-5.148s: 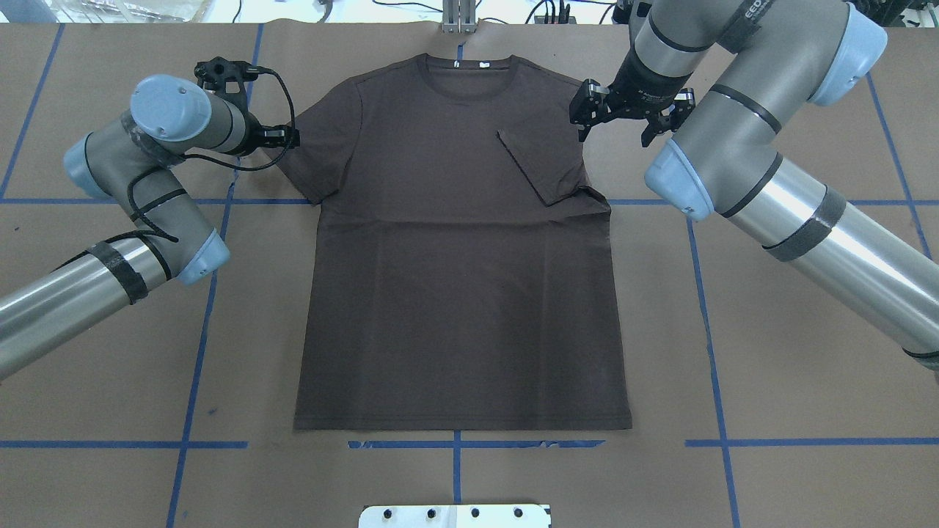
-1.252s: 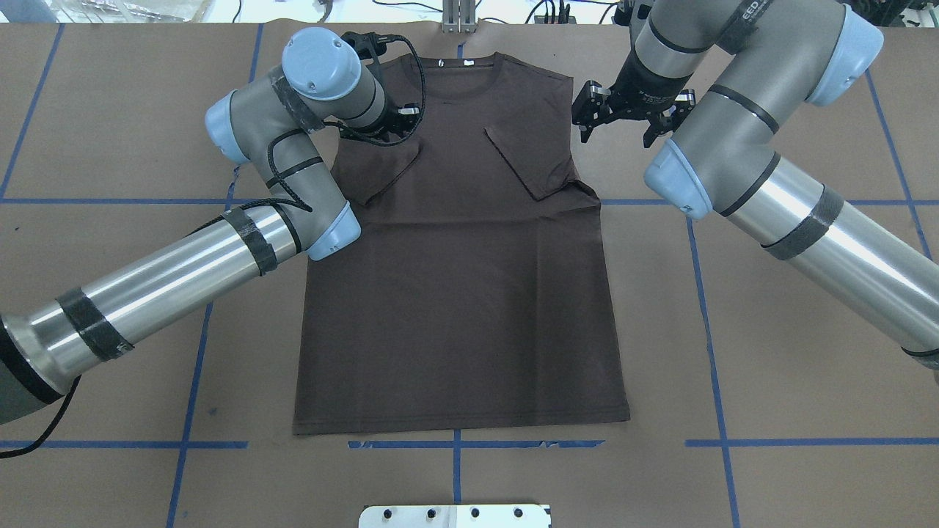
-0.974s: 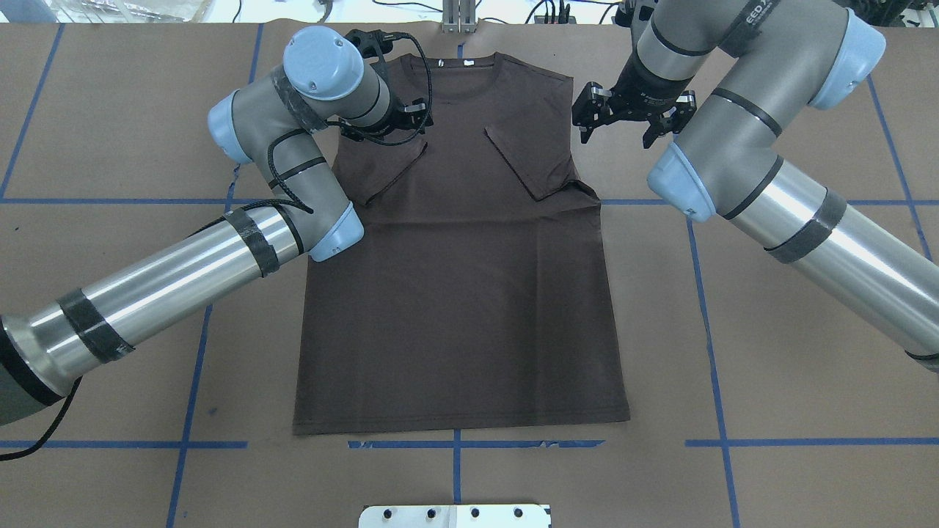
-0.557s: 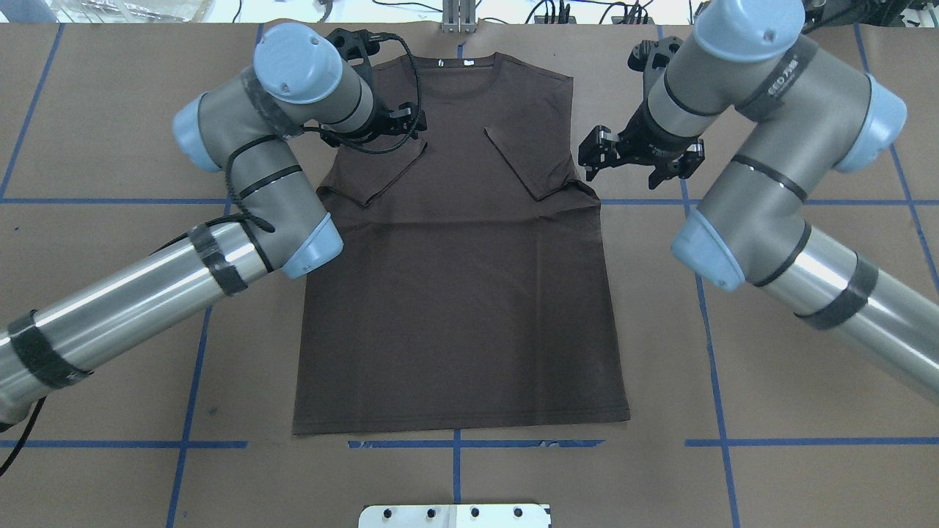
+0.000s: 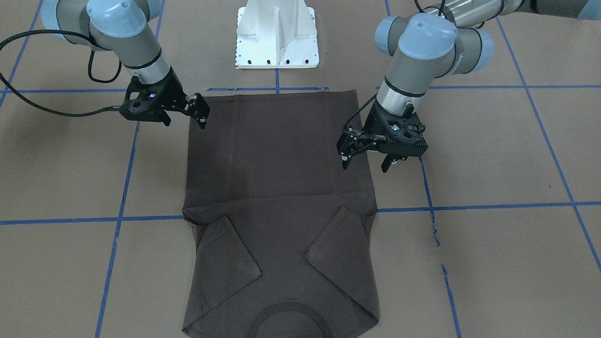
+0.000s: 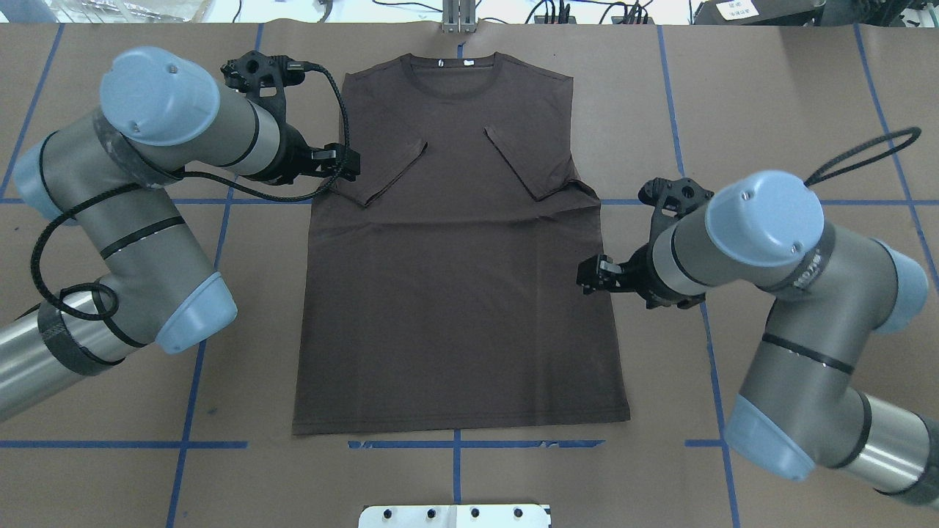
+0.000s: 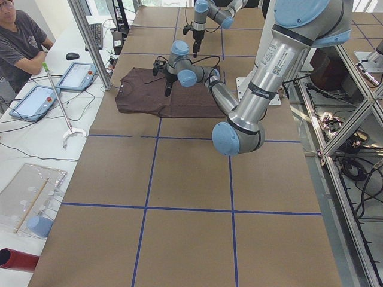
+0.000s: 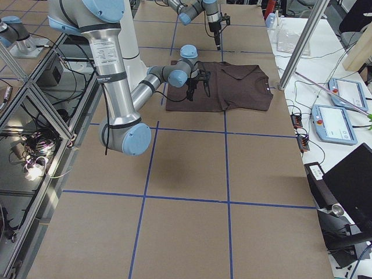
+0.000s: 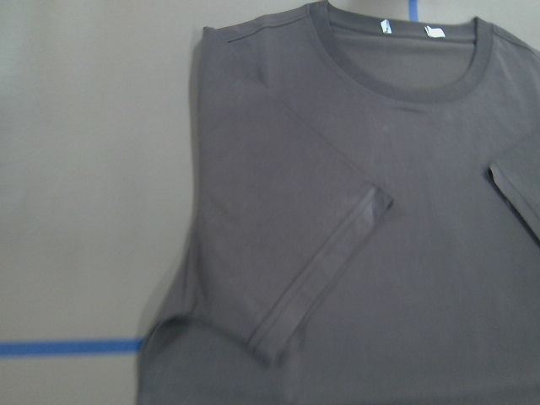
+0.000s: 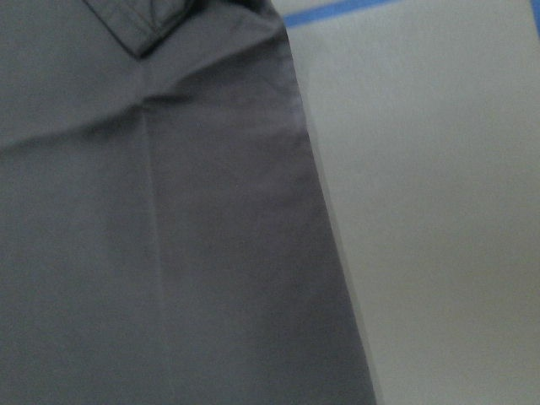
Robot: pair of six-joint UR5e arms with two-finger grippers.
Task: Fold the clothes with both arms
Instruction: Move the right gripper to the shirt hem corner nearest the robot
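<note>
The dark brown T-shirt (image 6: 455, 293) lies flat on the table, collar away from the robot, with both sleeves folded inward onto the chest. Its white neck label (image 6: 469, 64) shows; no logo shows. My left gripper (image 6: 315, 163) is open and empty above the shirt's left side, by the folded sleeve. My right gripper (image 6: 623, 282) is open and empty at the shirt's right edge, mid-body. In the front view the left gripper (image 5: 365, 165) and right gripper (image 5: 185, 123) hover with jaws apart. The left wrist view shows the folded sleeve (image 9: 337, 253), the right wrist view the side edge (image 10: 321, 253).
The table is covered in brown paper (image 6: 770, 110) with blue tape lines. The white pedestal base (image 5: 277, 37) stands at the robot's edge near the hem. An operator (image 7: 21, 42) sits beyond the collar end, by a side table with tablets (image 7: 36, 101).
The left gripper folded the left sleeve inward, let it go and drew back to the shirt's left side. The right gripper moved from the right shoulder toward the robot, to mid-body.
</note>
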